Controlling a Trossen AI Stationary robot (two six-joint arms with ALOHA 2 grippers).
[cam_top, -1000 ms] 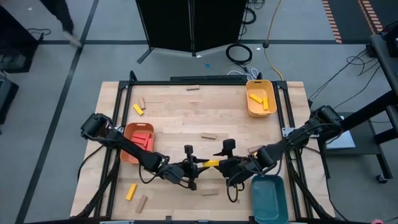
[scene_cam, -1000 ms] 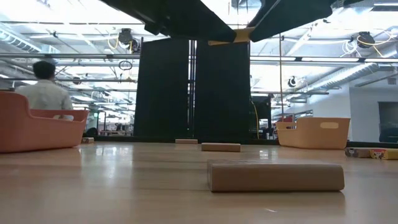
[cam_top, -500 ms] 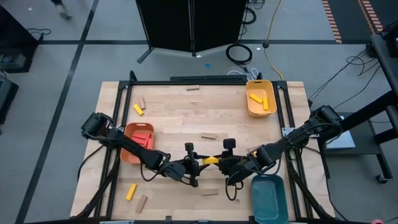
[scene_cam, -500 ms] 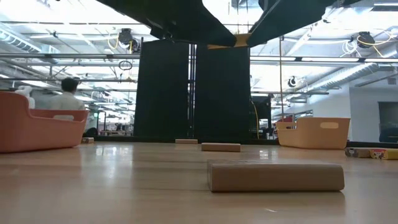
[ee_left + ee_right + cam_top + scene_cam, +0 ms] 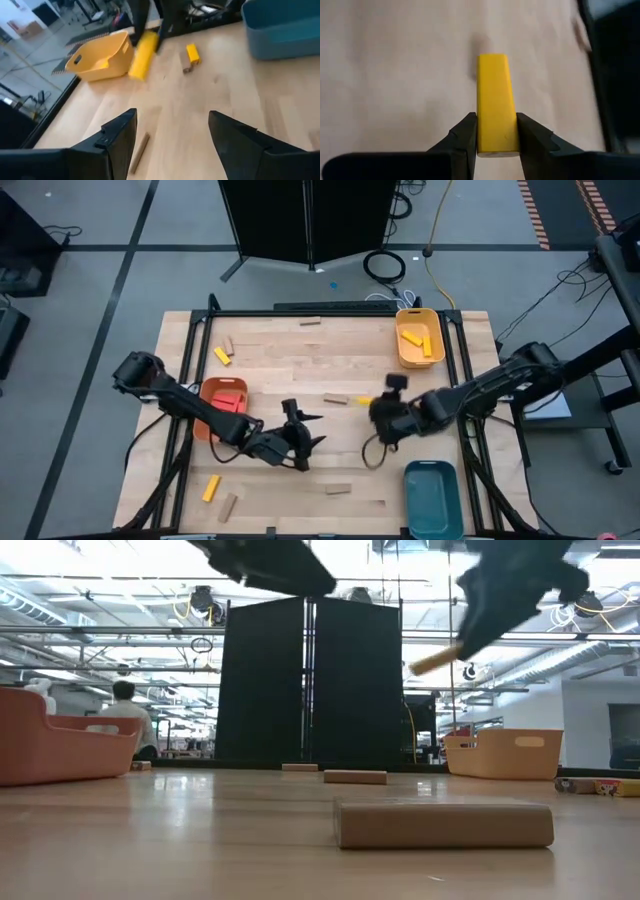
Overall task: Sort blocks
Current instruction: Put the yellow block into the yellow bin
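My right gripper (image 5: 377,404) is over the middle of the table, shut on a yellow block (image 5: 494,92). That block also shows in the high view (image 5: 364,400) and in the low view (image 5: 436,661), in the air. My left gripper (image 5: 303,438) hangs open to its left, nearer the front edge, with nothing between its fingers (image 5: 117,142). Other blocks lie flat on the table: a tan one (image 5: 337,399) just left of the held block, a tan one (image 5: 337,489) near the front, and a yellow one (image 5: 210,487) at the front left. My right gripper pinches the yellow block's two long sides (image 5: 495,137) between its two fingers (image 5: 466,132), at the end nearest the wrist. The fingers lie along the block, which sticks out past them toward the table's left. It is lifted clear of the table, slightly tilted.
An orange tray (image 5: 206,423) with red blocks stands at the left. A yellow tray (image 5: 403,356) with yellow blocks is at the far right, and a teal tray (image 5: 433,498) at the front right. More blocks lie near the far edge (image 5: 222,356) (image 5: 310,321).
My left gripper has opened and let go of the yellow block, then drawn back a little toward the table's left. My right gripper has shut on that block and carried it toward the far edge and the right, clear of the table.
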